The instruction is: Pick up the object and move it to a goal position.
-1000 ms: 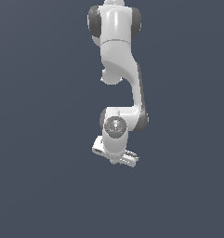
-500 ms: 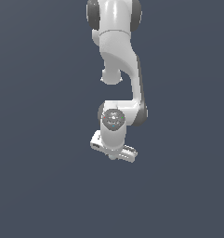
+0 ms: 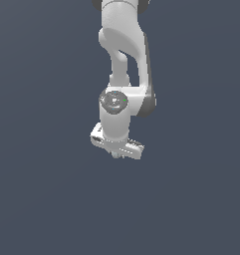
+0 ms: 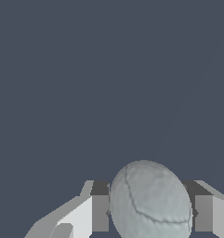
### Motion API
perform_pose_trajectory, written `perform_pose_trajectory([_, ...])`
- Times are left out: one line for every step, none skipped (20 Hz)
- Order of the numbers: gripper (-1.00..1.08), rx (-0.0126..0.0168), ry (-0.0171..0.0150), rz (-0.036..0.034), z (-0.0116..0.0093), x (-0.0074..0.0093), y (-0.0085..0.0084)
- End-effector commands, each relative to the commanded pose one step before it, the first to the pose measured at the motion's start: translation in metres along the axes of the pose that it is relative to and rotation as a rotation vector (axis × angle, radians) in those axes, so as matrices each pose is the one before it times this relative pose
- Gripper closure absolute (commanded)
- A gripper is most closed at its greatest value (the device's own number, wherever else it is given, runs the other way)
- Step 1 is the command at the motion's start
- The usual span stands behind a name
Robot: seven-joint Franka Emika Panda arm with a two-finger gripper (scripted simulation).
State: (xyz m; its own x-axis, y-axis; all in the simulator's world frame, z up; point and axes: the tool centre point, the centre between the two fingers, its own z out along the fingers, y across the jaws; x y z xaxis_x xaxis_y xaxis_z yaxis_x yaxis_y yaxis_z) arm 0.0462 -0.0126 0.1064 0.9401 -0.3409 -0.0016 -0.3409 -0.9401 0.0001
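- The white Franka Panda arm (image 3: 122, 45) hangs down from the top of the exterior view against a plain dark blue-grey backdrop (image 3: 42, 149); no edge or horizon shows in that surface.
- The arm's round grey wrist joint cap (image 3: 114, 99) faces the exterior camera, and the white gripper (image 3: 116, 155) sits directly below that cap.
- The gripper's body runs as a slanted white bar under the wrist, its end toward the exterior view's left higher than its end toward the exterior view's right.
- In the wrist view the gripper (image 4: 149, 213) has its two grey-and-white fingers (image 4: 98, 211) on either side of the pale grey-green smooth ball (image 4: 150, 201).
- The fingers are narrowed onto the ball: each dark inner pad meets the ball's side with no gap visible, so the gripper has the ball clamped between them.
- The ball fills the whole space between the fingers and bulges out beyond the fingertips; faint crack-like lines cross its surface.
- In the exterior view only a small pale rounded bump (image 3: 115, 156) peeks out under the gripper's bar, just below the wrist cap; it is too small there to tell the ball from the fingertips with certainty.
- Beyond the held ball, the wrist view shows only the same flat dark blue-grey backdrop.
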Motion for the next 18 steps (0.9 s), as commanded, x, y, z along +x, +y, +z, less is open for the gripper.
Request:
perform_pose_trajectory([1.08, 0.00048, 0.00098, 0.00013, -0.02089, -0.00811, 0.00926])
perform_pose_trajectory([1.08, 0.00065, -0.00019, 0.00015, -0.00836, -0.00322, 0.00391])
perform_pose_trajectory([1.08, 0.0, 0.0, 0.0, -0.00843, -0.0033, 0.00376])
perform_pose_trajectory([1.08, 0.0, 0.0, 0.0, -0.00851, -0.00332, 0.00379])
perform_pose_trajectory([1.08, 0.0, 0.0, 0.0, -0.0086, -0.00334, 0.00383])
perform_pose_trajectory([1.08, 0.0, 0.0, 0.0, -0.00869, -0.00337, 0.00386])
perform_pose_trajectory([1.08, 0.0, 0.0, 0.0, -0.00879, -0.00339, 0.0039])
perform_pose_trajectory([1.08, 0.00066, -0.00015, 0.00015, -0.00891, -0.00337, 0.00414])
perform_pose_trajectory([1.08, 0.0, 0.0, 0.0, -0.00899, -0.00345, 0.00398])
perform_pose_trajectory([1.08, 0.0, 0.0, 0.0, -0.00911, -0.00348, 0.00402])
perform_pose_trajectory([1.08, 0.0, 0.0, 0.0, -0.00923, -0.00351, 0.00407])
perform_pose_trajectory([1.08, 0.0, 0.0, 0.0, -0.00936, -0.00354, 0.00412])
perform_pose_trajectory([1.08, 0.0, 0.0, 0.0, -0.0095, -0.00358, 0.00418])
perform_pose_trajectory([1.08, 0.0, 0.0, 0.0, -0.00966, -0.00362, 0.00424])
perform_pose_trajectory([1.08, 0.0, 0.0, 0.0, -0.00983, -0.00367, 0.00431])
perform_pose_trajectory([1.08, 0.0, 0.0, 0.0, -0.01002, -0.00372, 0.00439])
perform_pose_trajectory([1.08, 0.0, 0.0, 0.0, -0.01024, -0.00377, 0.00447])
perform_pose_trajectory([1.08, 0.0, 0.0, 0.0, -0.01047, -0.00383, 0.00457])
